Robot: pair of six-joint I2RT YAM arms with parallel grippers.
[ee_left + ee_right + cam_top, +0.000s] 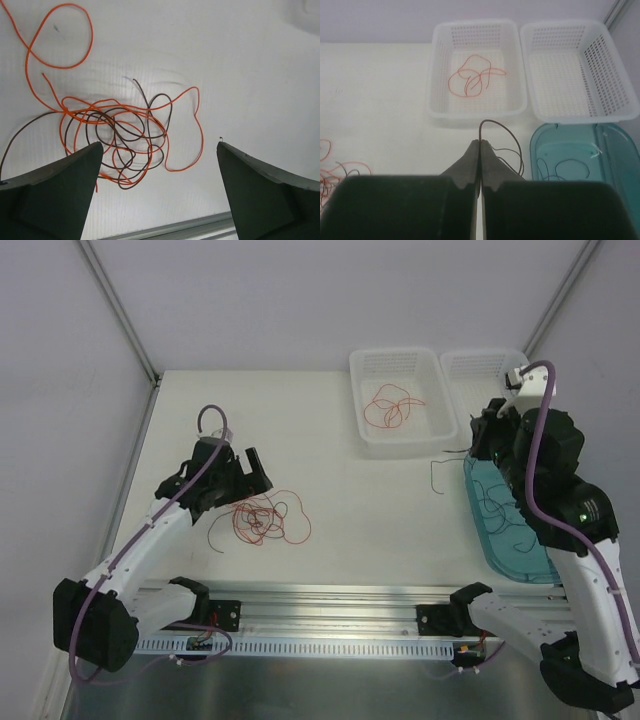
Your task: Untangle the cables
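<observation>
A tangle of red-orange and dark brown cables (262,518) lies on the white table; it also shows in the left wrist view (120,140). My left gripper (240,472) hovers open just above and beside the tangle, holding nothing. My right gripper (482,440) is shut on a dark brown cable (506,136) that loops up from the fingertips (480,145) and trails down toward the teal bin (505,530). A red-orange cable (390,405) lies in the left white basket. Dark cables (567,167) lie in the teal bin.
Two white perforated baskets stand at the back right: the left one (362,420) and an empty one (470,365). The teal bin's rim (535,145) sits in front of them, under my right arm. An aluminium rail (330,600) runs along the near edge.
</observation>
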